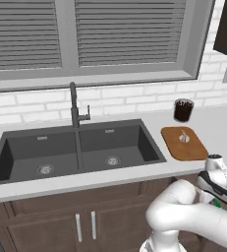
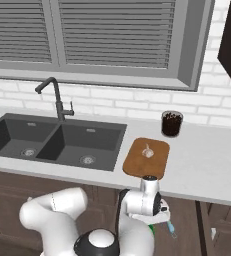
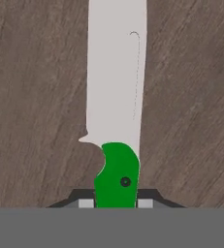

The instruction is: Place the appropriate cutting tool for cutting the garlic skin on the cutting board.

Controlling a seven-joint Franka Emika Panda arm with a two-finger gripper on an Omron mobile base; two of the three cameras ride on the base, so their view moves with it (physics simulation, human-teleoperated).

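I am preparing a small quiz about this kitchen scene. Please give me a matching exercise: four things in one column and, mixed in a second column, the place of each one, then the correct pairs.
Things:
1. garlic
2. dark cup
3. green-handled knife
4. faucet

Places:
A. behind the sink, against the brick wall
B. between the fingertips of the hand
C. on the cutting board
D. on the counter behind the board, near the wall

Pairs: 1-C, 2-D, 3-B, 4-A
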